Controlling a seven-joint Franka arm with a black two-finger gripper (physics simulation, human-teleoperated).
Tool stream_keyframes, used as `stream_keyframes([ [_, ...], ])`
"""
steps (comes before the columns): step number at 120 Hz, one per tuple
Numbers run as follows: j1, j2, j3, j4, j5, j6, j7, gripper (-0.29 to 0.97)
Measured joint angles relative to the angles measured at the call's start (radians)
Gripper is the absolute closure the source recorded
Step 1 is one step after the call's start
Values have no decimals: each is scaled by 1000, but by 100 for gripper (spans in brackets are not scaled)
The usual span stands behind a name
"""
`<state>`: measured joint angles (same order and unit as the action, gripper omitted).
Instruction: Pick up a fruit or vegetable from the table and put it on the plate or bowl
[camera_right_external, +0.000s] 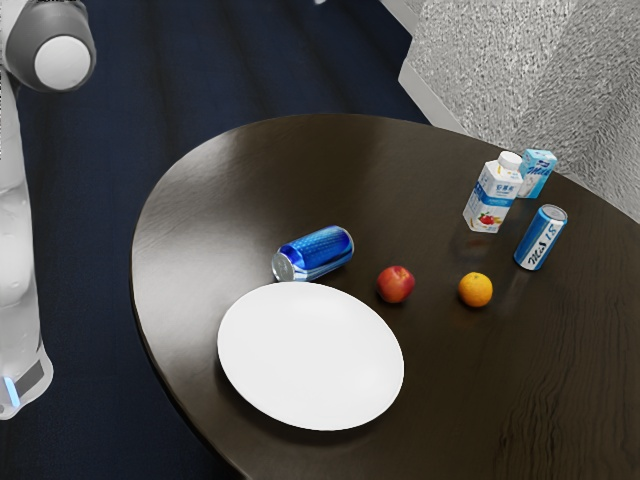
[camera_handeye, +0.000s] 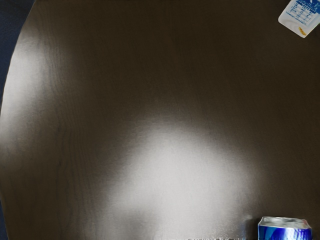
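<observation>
- On the dark round table (camera_right_external: 420, 160), seen from the exterior view, the white plate (camera_right_external: 310, 355) lies bare: nothing rests on it, so the placing is not yet done.
- From the plate's centre, the red apple (camera_right_external: 396, 284) sits between 1 and 2 o'clock, just off the rim and apart from it. The orange (camera_right_external: 476, 289) lies at about 2 o'clock, farther out, at the apple's 3 o'clock.
- Both fruits are on the wood with nothing touching them, so by these pictures the pick has not begun either.
- At the plate's 12 o'clock a blue can (camera_right_external: 313, 252) lies on its side near the rim. Well out toward 2 o'clock stand a milk bottle (camera_right_external: 493, 197), a small carton (camera_right_external: 537, 172) and a second blue can (camera_right_external: 541, 237).
- You have the white arm (camera_right_external: 20, 250) at the plate's 9 o'clock, off the table's edge. You cannot tell whether the gripper is open or closed.
- Under the hand, the wrist view looks down on bare wood, with the lying can's end at its edge.
- My reading: all of it remains, namely reach, grasp, carry and release. The apple looks the shorter trip.
</observation>
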<state>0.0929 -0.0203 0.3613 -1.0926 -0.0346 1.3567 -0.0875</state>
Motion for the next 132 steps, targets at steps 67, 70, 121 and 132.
stream_keyframes([
  [67,1017,-451,-1139,-534,-176,28,61,2],
  [70,1026,-446,-1190,-517,-182,32,68,2],
  [121,1031,-356,-1513,-642,-217,287,152,2],
  [132,1005,-343,-1532,-653,-217,335,162,2],
])
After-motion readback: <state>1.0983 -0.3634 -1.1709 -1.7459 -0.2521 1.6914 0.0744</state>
